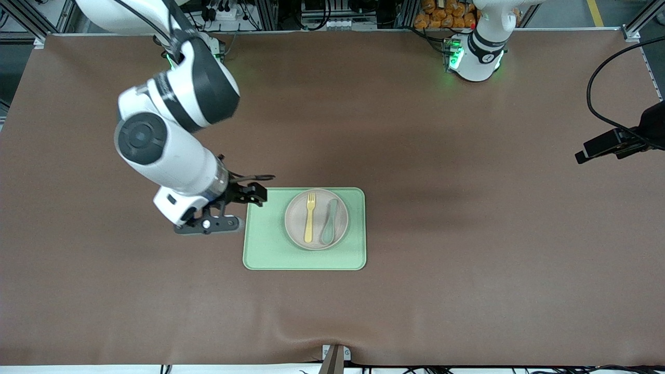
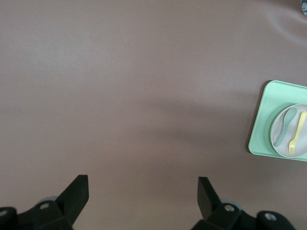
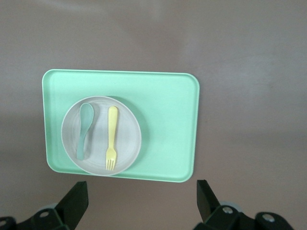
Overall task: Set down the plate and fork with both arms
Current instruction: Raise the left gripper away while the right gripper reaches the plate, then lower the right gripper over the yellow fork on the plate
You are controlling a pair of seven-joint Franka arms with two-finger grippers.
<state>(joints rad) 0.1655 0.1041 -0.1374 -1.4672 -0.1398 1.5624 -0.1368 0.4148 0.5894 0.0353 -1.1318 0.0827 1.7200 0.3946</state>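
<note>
Plate (image 1: 316,218) and fork (image 1: 310,216) are seen together on the light-green tray (image 1: 265,244), which lies on the brown table (image 1: 467,234). The plate is set toward the end of the tray nearer the left arm's base, and the pale-yellow fork is laid on it, side by side with a grey-green spoon (image 1: 330,222), the two apart, tines pointed toward the robots' bases. The right gripper (image 1: 236,205) is held in the air just off the tray's edge toward the right arm's end of the table, beside the tray and not touching it; its fingers (image 3: 76,201) are spread wide apart, nothing between them, and in the right wrist view the whole tray with plate (image 3: 101,135), fork (image 3: 112,138) and spoon (image 3: 84,130) is framed past the fingertips. The left gripper (image 2: 143,196) is kept well apart from the tray, over bare table toward the left arm's end; its fingers (image 2: 76,194) are likewise parted wide with nothing held, and the tray (image 2: 266,120) with the plate (image 2: 280,139) and fork (image 2: 296,132) is caught only at the edge of the left wrist view. The left arm is waiting.
</note>
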